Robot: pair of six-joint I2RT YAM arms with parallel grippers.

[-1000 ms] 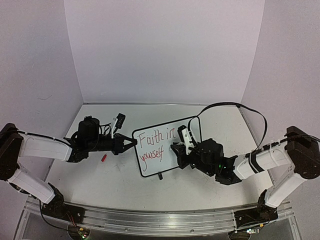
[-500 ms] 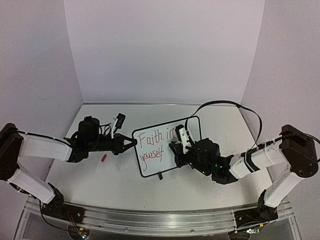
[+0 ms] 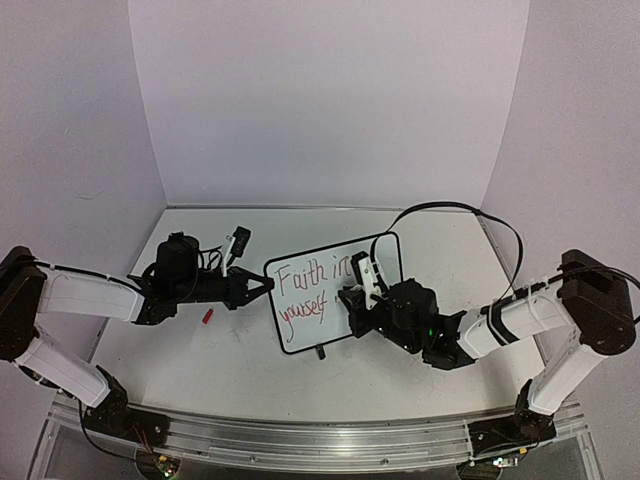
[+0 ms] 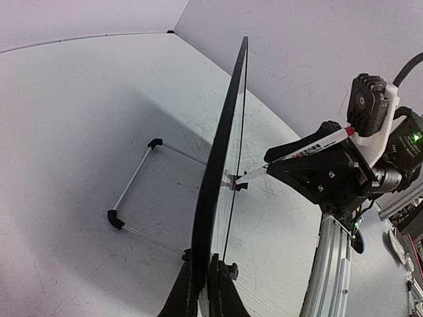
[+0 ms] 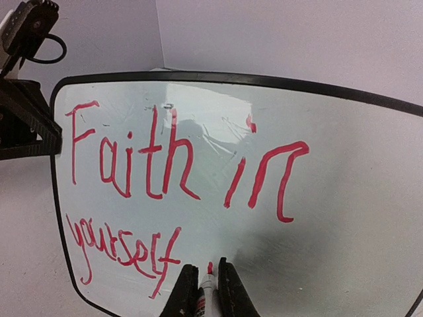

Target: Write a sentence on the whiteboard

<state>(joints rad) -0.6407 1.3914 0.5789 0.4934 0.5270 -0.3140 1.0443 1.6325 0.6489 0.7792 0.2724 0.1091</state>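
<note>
The whiteboard (image 3: 305,335) stands tilted at mid-table, with "Faith in yourself" in red on it. My left gripper (image 3: 266,286) is shut on its left edge; in the left wrist view the fingers (image 4: 206,264) pinch the black frame (image 4: 221,165) edge-on. My right gripper (image 3: 352,300) is shut on a white marker (image 3: 368,272) with a red tip. In the right wrist view the marker (image 5: 206,290) points at the whiteboard (image 5: 344,218) just right of the last "f" of "yourself". Its tip (image 4: 235,185) is at the board's face.
A small red cap (image 3: 208,316) lies on the table below the left arm. The board's wire stand (image 4: 135,178) rests behind it, and a black foot (image 3: 321,351) sits at its lower edge. Purple walls close in the back and sides.
My right arm has shifted a little to the left, toward the board, with the marker. The writing and the left arm look the same.
</note>
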